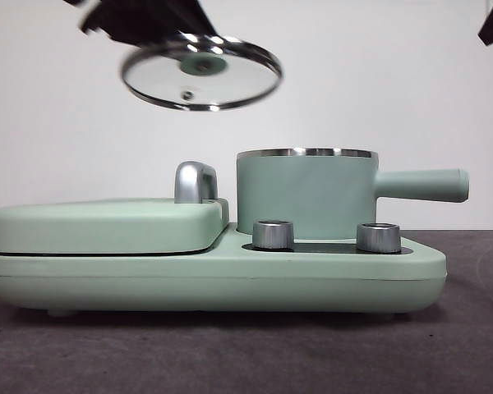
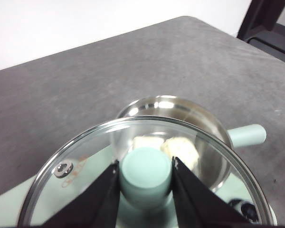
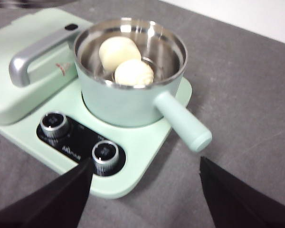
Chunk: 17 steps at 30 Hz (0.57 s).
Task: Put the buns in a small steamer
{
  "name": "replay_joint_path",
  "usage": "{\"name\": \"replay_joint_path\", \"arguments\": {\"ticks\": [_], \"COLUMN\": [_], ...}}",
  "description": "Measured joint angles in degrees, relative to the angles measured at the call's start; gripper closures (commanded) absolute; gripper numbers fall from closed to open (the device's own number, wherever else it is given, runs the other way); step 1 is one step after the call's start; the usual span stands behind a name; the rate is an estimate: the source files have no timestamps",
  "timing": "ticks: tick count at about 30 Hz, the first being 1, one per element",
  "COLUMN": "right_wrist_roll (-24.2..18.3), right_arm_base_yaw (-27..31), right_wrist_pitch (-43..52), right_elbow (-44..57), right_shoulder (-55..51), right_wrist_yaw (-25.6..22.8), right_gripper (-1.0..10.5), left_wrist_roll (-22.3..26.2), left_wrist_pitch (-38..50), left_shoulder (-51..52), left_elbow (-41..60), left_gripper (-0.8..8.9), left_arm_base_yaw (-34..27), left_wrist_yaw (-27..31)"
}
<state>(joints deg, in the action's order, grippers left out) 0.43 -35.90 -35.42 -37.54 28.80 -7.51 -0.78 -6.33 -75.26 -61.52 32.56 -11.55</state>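
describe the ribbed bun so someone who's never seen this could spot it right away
Find the mint-green steamer pot with the long side handle, standing open on the green cooker base. Two pale buns lie inside; the ribbed bun is the one nearer the handle, grooved like a shell, unlike the smooth bun beside it.

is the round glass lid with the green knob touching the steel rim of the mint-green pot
Apart. The front view shows the glass lid, held in the left gripper, hanging tilted with white wall showing between it and the steamer pot's rim.
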Motion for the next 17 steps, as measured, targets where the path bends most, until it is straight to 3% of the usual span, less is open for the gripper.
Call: {"name": "replay_joint_path", "arguments": {"ticks": [6,17], "right_wrist_roll": [0.0,0.1], "right_arm_base_yaw": [0.0,0.0], "right_wrist_pitch": [-2.0,-2.9], "right_elbow": [0.0,0.0], "right_shoulder": [0.0,0.0], "right_wrist_yaw": [0.0,0.0], "right_gripper": [5.9,5.9], "left_wrist_roll": [-0.1,2.9], "left_wrist_pitch": [10.3,12.4], "left_shoulder": [-6.4,-18.1], "left_elbow": [-0.1,-9.0], "left_gripper": [7.97,7.97], "left_arm_base_yaw": [3.1,6.7], "left_wrist_yaw": [3.5,3.8]}}
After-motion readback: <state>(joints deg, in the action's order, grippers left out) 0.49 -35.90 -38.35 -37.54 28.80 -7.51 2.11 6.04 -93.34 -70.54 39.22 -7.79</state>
